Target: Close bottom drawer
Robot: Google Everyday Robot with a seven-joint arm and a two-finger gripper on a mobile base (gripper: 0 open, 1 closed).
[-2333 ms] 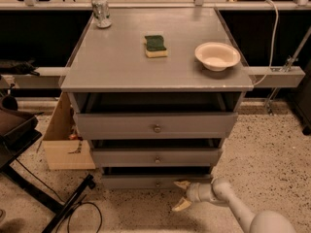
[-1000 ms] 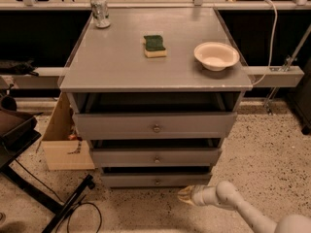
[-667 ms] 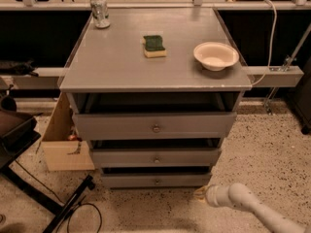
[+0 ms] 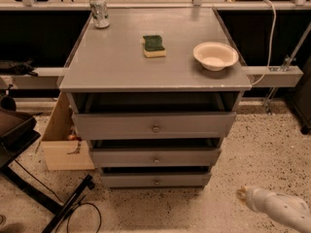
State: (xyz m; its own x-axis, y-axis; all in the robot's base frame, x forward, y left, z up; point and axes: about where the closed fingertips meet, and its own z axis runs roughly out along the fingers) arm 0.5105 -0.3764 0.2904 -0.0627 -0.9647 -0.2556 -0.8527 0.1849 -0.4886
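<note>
The bottom drawer (image 4: 156,180) is the lowest and slimmest of three grey fronts, with a small round knob. Its front stands a little out of the cabinet, with a dark gap above it. My gripper (image 4: 241,193) is at the bottom right, low over the floor, to the right of the drawer and apart from it. It holds nothing that I can see. The white arm (image 4: 282,210) runs off the lower right corner.
The middle drawer (image 4: 156,158) and top drawer (image 4: 155,126) also stand slightly out. On the cabinet top (image 4: 116,67) are a can (image 4: 99,11), a green sponge (image 4: 154,45) and a bowl (image 4: 215,55). A cardboard box (image 4: 63,140) and black stand legs (image 4: 58,205) lie left.
My gripper has drawn back from the bottom drawer's front, moving right and away across the floor. The drawer fronts look about the same.
</note>
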